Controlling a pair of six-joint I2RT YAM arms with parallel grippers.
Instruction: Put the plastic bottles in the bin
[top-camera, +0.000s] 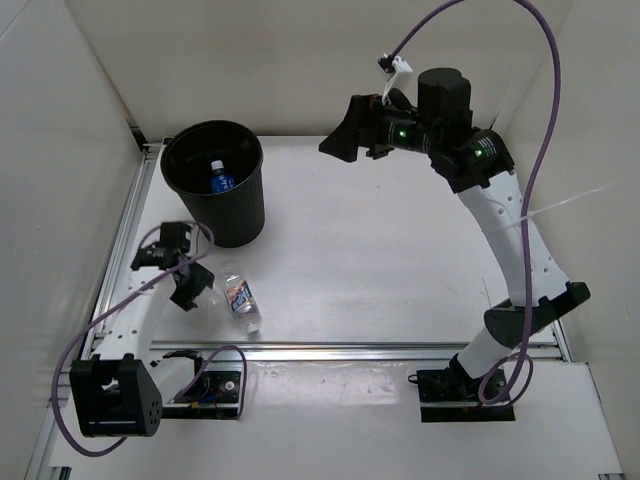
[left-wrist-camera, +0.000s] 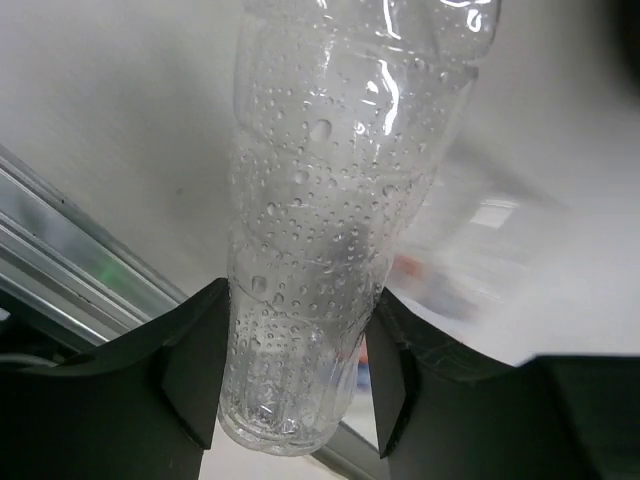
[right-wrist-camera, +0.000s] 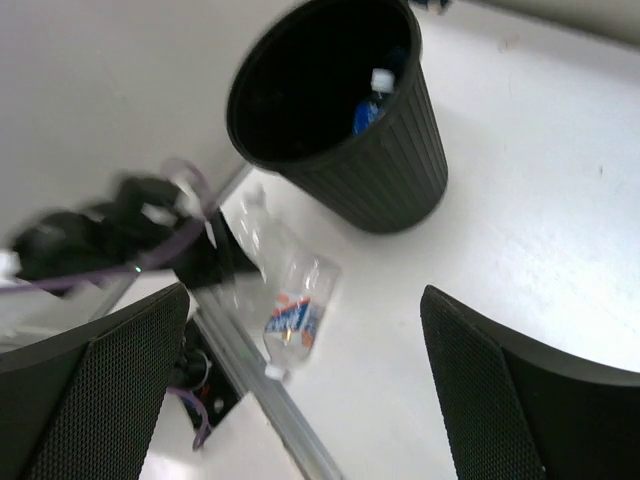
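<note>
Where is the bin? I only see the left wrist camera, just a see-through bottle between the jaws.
Observer: The bin stands on the table just beyond your clear bottle, towards the far left corner.
Operator: Is anything inside it?
Observer: Yes, a blue-label bottle lies in it.
Operator: Are more bottles waiting?
Observer: I see one: the white-red-blue label bottle lies on the table right beside yours.
</note>
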